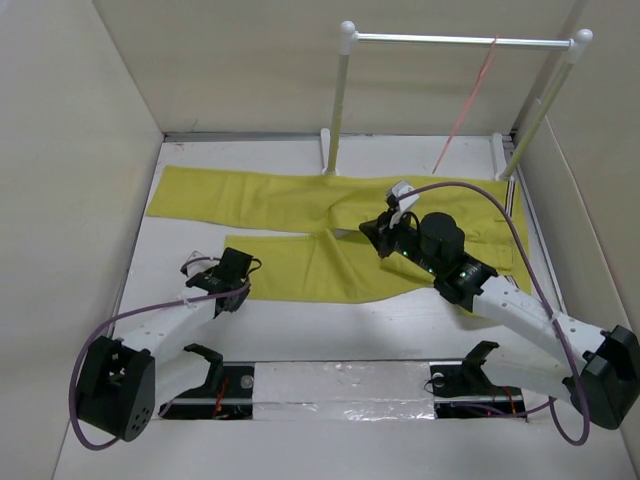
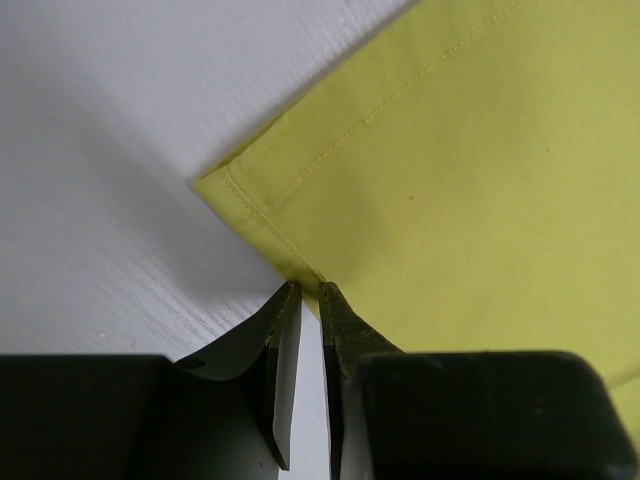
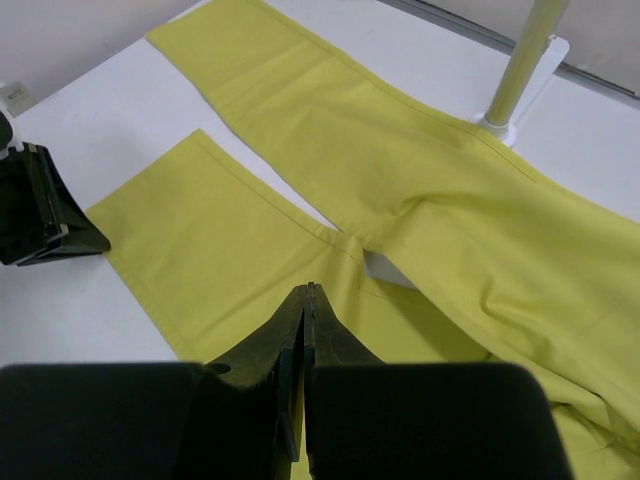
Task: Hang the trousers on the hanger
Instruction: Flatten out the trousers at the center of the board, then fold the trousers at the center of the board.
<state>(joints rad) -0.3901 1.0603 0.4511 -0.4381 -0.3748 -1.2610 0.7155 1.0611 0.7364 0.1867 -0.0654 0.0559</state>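
The mustard-yellow trousers point(image 1: 300, 205) lie flat on the white table, both legs pointing left. Striped trim shows at the right end. The pink hanger point(image 1: 468, 105) hangs from the rail at the back right, apart from both arms. My left gripper point(image 1: 240, 278) is at the hem of the near leg. In the left wrist view its tips point(image 2: 308, 290) stand a narrow gap apart with the hem edge point(image 2: 270, 225) between them. My right gripper point(image 1: 372, 232) hovers over the crotch. In the right wrist view it point(image 3: 308, 288) is shut and empty above the cloth point(image 3: 250, 230).
A metal rail point(image 1: 460, 40) on white posts point(image 3: 525, 60) stands at the back of the table, its left post foot touching the far trouser leg. Beige walls close in the left, back and right. A silver taped strip point(image 1: 350, 385) runs along the near edge.
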